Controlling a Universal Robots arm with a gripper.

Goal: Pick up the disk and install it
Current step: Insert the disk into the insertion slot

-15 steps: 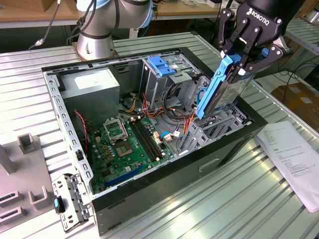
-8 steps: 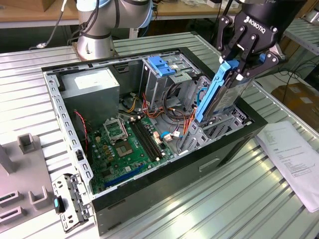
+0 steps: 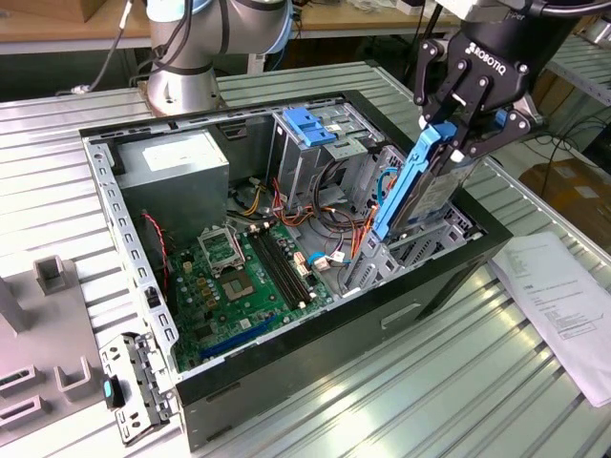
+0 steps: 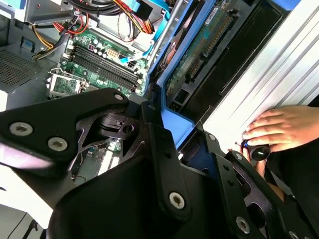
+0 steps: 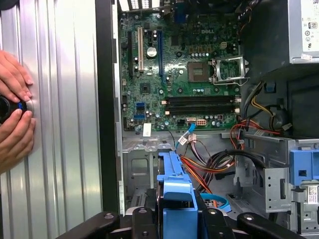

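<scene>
My fingers (image 3: 423,86) pinch the disk (image 3: 420,186) by its upper end and hold it tilted on edge. Its lower end dips into the open computer case (image 3: 286,367) at the exterior view's right end. Toward the exterior view's left lie tangled cables (image 3: 334,215) and the green motherboard (image 3: 243,277). The case rests on the ribbed metal tabletop (image 3: 430,382), where a person's hand (image 5: 15,134) grips a black knob (image 5: 6,107) near the case wall.
</scene>
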